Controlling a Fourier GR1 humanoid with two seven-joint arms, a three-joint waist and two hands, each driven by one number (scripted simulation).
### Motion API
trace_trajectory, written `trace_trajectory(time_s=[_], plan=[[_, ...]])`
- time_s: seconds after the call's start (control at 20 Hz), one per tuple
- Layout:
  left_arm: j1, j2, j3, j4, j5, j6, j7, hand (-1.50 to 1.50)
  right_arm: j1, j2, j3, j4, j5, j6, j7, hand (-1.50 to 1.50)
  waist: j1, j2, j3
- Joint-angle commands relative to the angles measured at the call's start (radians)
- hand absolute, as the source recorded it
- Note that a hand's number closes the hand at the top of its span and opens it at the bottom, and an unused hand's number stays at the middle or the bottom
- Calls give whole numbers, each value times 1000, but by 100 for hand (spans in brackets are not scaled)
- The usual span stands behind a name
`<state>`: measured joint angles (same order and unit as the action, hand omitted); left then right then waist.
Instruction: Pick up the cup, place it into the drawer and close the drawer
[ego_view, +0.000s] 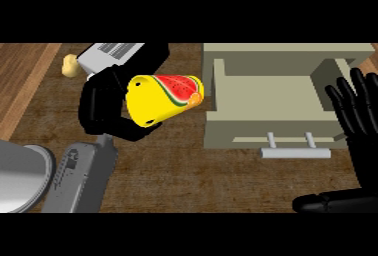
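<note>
Two hands show, and only one is at work. The left hand (103, 107) has its fingers curled round the cup (164, 97), a yellow cup with a watermelon slice printed on it, and carries it tipped on its side, clear of the counter (192, 175), just left of the drawer (266, 100). The narrow base of the cup points toward the drawer's left wall; the wide mouth faces down and away toward the forearm.

Relative to the drawer, the right hand (362, 107) stands at the right wall, fingers straight and up, resting and holding nothing. The drawer is pulled out, its inside bare as far as can be seen, and its handle (295, 152) faces the robot.

By my reading, the pick-up is done and the carry is in hand. The next move calls for bringing the cup over the left wall, high enough to clear that edge, then lowering it into the drawer before the fingers let go. Closing comes after, most likely by a push on the drawer's front near the handle.

Left of the drawer and beyond the cup lie a grey boxy object (111, 55) and a small tan thing (70, 65); I cannot tell what they are.
</note>
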<state>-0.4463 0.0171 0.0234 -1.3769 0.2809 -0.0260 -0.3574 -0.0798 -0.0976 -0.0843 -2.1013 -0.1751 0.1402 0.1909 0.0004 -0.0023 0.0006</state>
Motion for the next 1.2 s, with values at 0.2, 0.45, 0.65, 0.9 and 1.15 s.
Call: trace_trajectory(time_s=[0.2,0.45,0.65,0.9,1.15], plan=[[-219,13,12,40,-19,82,142,150,-17,4,21,-60,16,-27,61,-150,-8,2,-1],[-338,-17,-47,114,-73,195,145,150,-28,-4,-5,11,14,-12,15,-150,-9,3,-1],[-467,-5,-20,179,-78,219,226,150,11,5,14,27,13,23,-46,-150,-11,4,0],[-520,-17,-76,248,-90,258,260,150,50,-3,-4,39,1,46,-67,-150,-12,3,0],[-651,-17,-85,444,-50,309,206,150,34,-6,-31,93,-9,57,-110,-150,-22,7,0]])
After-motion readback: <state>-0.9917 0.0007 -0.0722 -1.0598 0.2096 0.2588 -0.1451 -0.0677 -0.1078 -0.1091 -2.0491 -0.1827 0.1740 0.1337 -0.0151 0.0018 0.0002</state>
